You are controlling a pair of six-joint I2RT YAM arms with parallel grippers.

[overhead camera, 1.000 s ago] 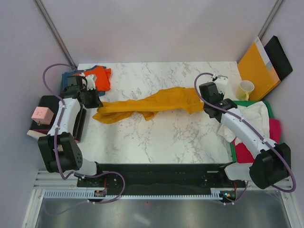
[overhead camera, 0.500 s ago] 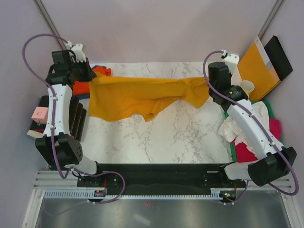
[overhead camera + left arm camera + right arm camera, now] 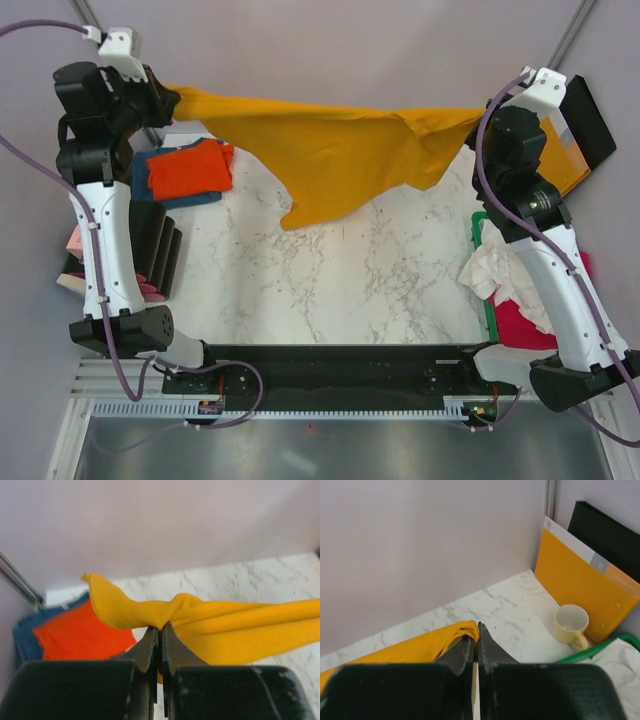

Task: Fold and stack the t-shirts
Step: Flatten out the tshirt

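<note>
The mustard-yellow t-shirt [image 3: 330, 150] hangs in the air over the far half of the marble table [image 3: 330, 290], stretched like a banner from ten o'clock to two o'clock. Its middle sags, and one loose corner droops toward the tabletop near twelve o'clock (whether that tip touches the marble, I cannot tell).

The left gripper [image 3: 165, 100] is pinched tight on the cloth's left end. In its wrist view the jaws meet with a fold of yellow fabric squeezed between them. The right gripper [image 3: 478, 122] is clamped just as tightly on the other end, with a hem bunched at its tips. Both arms are raised high.

Below the left gripper, at ten o'clock, a folded orange t-shirt [image 3: 190, 170] lies on top of a teal-blue t-shirt [image 3: 140, 180].

Around four o'clock, a crumpled white t-shirt [image 3: 495, 270] and a magenta t-shirt [image 3: 520, 325] are heaped in a green tray [image 3: 478, 222].

At two o'clock, an orange-brown envelope [image 3: 585, 587] leans against a black folder [image 3: 610, 535], with a pale yellow mug [image 3: 571, 622] just in front of the envelope.
</note>
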